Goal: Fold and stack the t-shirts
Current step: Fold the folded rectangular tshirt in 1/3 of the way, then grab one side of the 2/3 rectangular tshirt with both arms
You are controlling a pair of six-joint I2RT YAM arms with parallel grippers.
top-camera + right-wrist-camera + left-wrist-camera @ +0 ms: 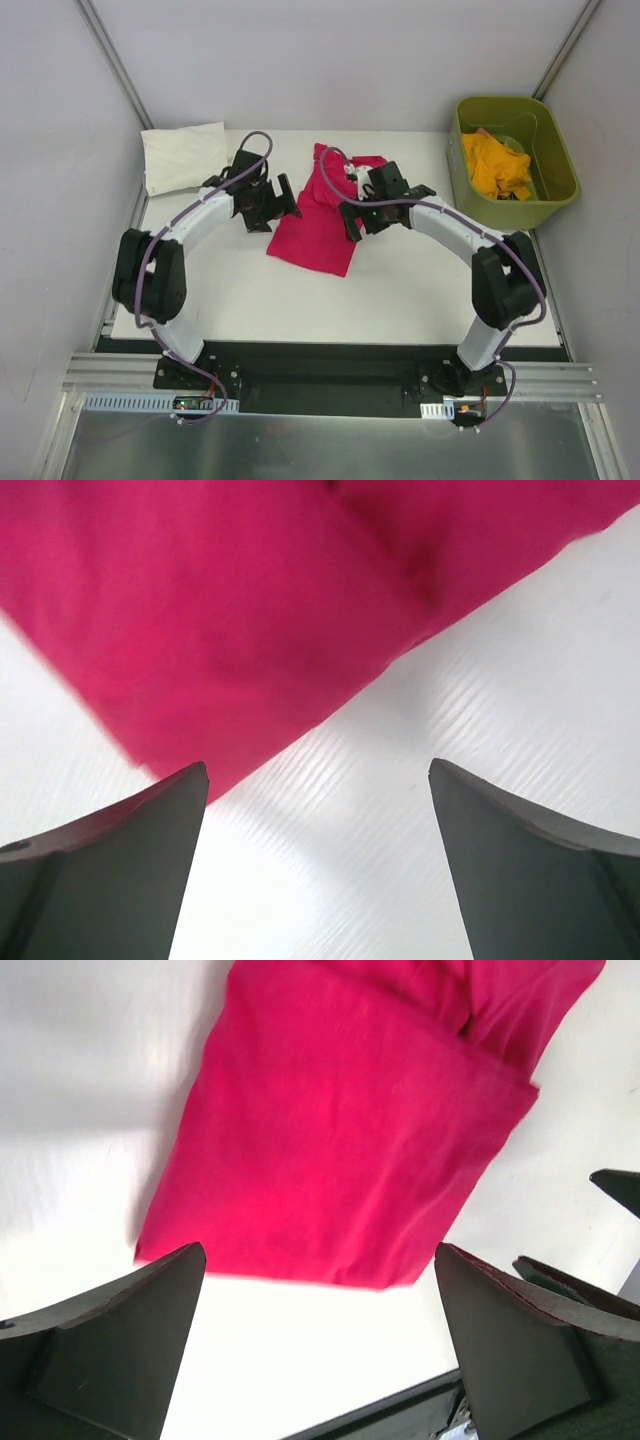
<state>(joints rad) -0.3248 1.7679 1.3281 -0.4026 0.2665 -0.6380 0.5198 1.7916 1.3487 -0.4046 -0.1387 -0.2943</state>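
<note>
So there's an olive-green plastic bin (pixel 512 212) sitting upright at the far right corner of the white bench (pixel 300 310), open side up. A silver aluminium rail (pixel 105 378) runs along the near edge, with a dull metal sheet (pixel 320 450) just in front.

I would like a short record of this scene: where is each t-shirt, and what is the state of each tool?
pink t-shirt: folded over, flat at the centre of the table
white t-shirt: folded, far left corner of table
orange-yellow t-shirt: crumpled inside green bin, far right
left tool: open, holds nothing
right tool: open, holds nothing
</note>
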